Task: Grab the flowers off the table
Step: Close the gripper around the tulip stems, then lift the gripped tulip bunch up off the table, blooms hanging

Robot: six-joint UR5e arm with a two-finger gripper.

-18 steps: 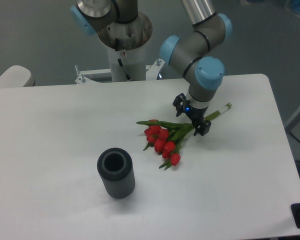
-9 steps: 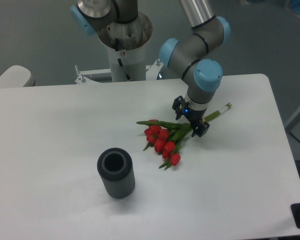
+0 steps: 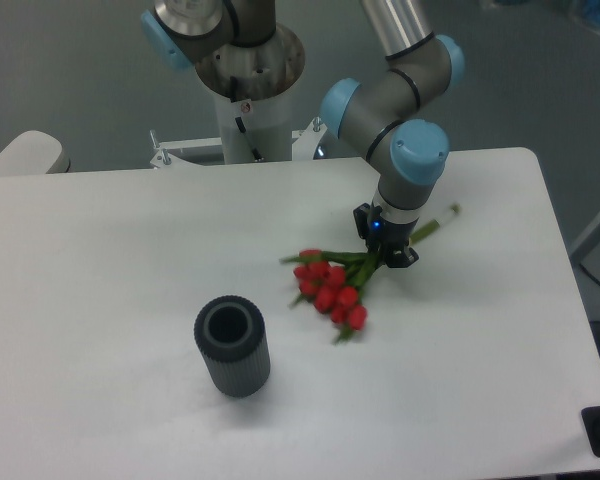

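Observation:
The flowers (image 3: 332,287) are a bunch of small red tulip buds with green leaves, and their long green stems (image 3: 435,220) run up to the right. They lie low over the white table (image 3: 120,250), right of centre, and look slightly blurred. My gripper (image 3: 385,245) points down over the bound stems just right of the buds. Its two black fingers are closed around the stems. I cannot tell whether the bunch still touches the table.
A dark grey ribbed cylinder (image 3: 232,346) stands upright, open end up, at the front left of the flowers. The arm's base column (image 3: 248,90) stands behind the table's far edge. The table's right edge (image 3: 570,300) is near the stem ends.
The gripper's fingers have closed in on the stems. The bunch has shifted slightly to the right and gathered tighter.

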